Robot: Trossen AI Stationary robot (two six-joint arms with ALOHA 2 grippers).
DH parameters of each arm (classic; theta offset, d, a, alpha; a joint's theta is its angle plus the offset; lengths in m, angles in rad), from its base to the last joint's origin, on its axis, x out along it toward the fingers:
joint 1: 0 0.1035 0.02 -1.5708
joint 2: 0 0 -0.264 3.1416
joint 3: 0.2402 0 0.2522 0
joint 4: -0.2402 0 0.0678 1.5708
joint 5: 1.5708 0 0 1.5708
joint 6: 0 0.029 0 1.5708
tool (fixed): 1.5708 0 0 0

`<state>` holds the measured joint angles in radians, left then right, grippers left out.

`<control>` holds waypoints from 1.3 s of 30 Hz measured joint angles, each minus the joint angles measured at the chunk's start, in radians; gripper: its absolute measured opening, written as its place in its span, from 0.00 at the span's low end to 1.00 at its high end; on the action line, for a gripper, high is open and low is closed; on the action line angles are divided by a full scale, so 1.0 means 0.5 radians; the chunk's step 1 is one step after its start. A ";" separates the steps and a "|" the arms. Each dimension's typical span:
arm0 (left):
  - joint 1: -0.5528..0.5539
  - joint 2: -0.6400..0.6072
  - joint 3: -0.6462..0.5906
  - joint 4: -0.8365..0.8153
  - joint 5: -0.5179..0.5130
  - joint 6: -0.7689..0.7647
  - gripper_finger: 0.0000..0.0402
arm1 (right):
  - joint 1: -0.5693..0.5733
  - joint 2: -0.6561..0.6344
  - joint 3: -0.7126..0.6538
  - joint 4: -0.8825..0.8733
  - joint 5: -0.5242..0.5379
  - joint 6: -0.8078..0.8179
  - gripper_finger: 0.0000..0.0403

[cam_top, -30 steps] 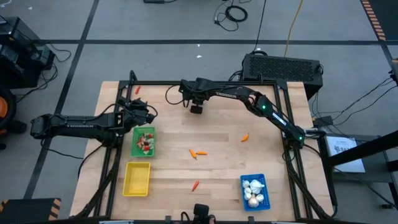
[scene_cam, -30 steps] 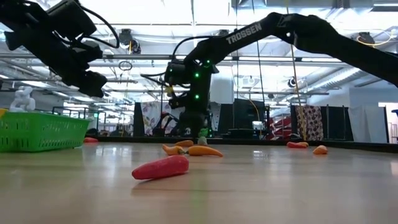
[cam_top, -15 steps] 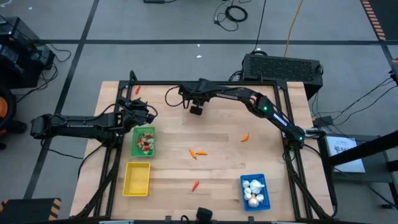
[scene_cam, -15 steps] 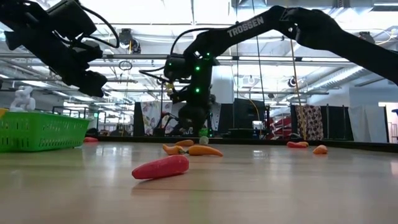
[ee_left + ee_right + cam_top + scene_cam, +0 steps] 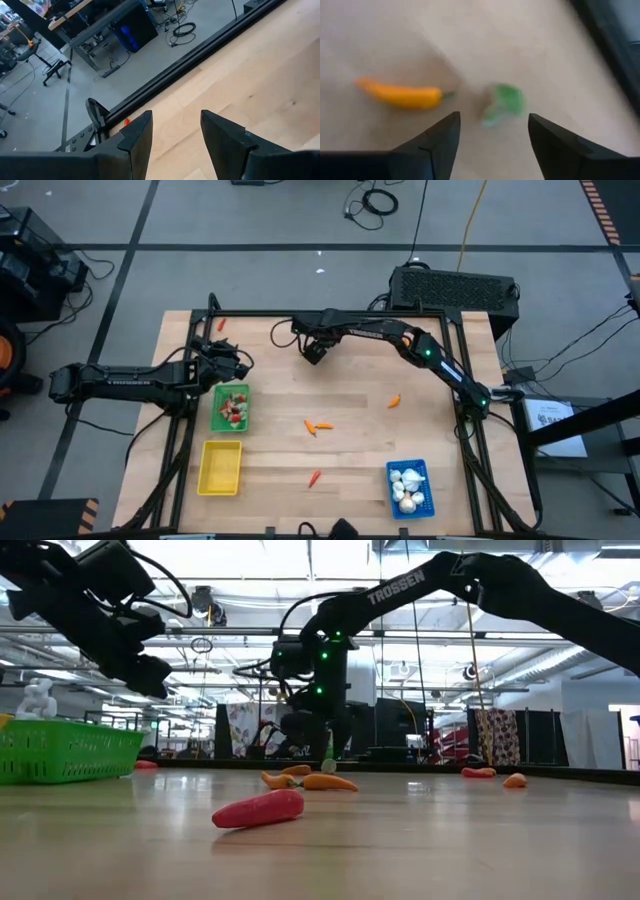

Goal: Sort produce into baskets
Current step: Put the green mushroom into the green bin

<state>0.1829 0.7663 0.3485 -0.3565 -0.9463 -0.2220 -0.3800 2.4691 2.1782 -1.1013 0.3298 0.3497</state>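
Green produce piece (image 5: pixel 502 102) lies (untouched) between open right gripper's (image 5: pixel 492 132) fingers.

The right end effector (image 5: pixel 490 131) has spread open and shifted slightly above the table (image 5: pixel 350 470).

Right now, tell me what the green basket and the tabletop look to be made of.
Green basket: looks like moulded plastic, slightly glossy, going by its open lattice walls and uniform bright colour. Tabletop: pale wood, seemingly butcher-block with a smooth matte finish, going by the narrow strips and visible grain.
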 joint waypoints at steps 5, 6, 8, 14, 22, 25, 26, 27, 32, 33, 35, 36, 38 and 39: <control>0.000 0.000 -0.008 -0.032 0.021 -0.031 0.44 | 0.043 -0.005 -0.051 -0.008 0.104 0.058 0.58; 0.000 0.000 -0.016 -0.033 0.037 -0.033 0.44 | 0.052 -0.005 -0.059 -0.028 0.115 0.078 0.57; 0.000 0.000 -0.029 -0.040 0.065 -0.033 0.44 | 0.065 -0.005 -0.065 -0.093 0.140 0.128 0.57; 0.000 0.000 -0.032 -0.052 0.118 -0.063 0.44 | 0.105 -0.017 -0.065 -0.056 0.184 0.170 0.55; 0.000 0.000 -0.032 -0.059 0.271 -0.139 0.44 | 0.200 -0.072 -0.066 -0.394 0.398 0.214 0.55; 0.000 0.000 -0.032 -0.088 0.325 -0.179 0.44 | 0.227 -0.248 -0.225 -0.472 0.557 0.281 0.55; 0.000 0.000 -0.032 -0.105 0.328 -0.186 0.44 | 0.233 -0.361 -0.351 -0.432 0.556 0.282 0.55; 0.000 0.000 -0.032 -0.116 0.334 -0.191 0.44 | 0.241 -0.494 -0.522 -0.325 0.549 0.281 0.55; 0.000 0.000 -0.032 -0.122 0.335 -0.191 0.44 | 0.209 -1.261 -1.599 1.141 0.143 0.297 0.55; 0.000 0.000 -0.032 -0.118 0.329 -0.187 0.44 | 0.184 -1.358 -1.782 1.489 0.034 0.331 0.55; 0.000 0.000 -0.032 -0.092 0.321 -0.176 0.44 | 0.148 -1.475 -2.052 2.015 -0.058 0.415 0.55; 0.000 0.000 -0.032 -0.083 0.321 -0.175 0.44 | 0.136 -1.500 -2.141 2.125 -0.056 0.451 0.55; 0.000 0.000 -0.032 -0.059 0.320 -0.174 0.44 | 0.136 -1.499 -2.245 2.181 0.005 0.506 0.55; 0.000 0.000 -0.032 -0.051 0.320 -0.173 0.44 | 0.143 -1.484 -2.272 2.192 0.042 0.519 0.55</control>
<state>0.1829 0.7662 0.3325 -0.3820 -0.7864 -0.3084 -0.3085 1.7273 1.0424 -0.0052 0.3507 0.6091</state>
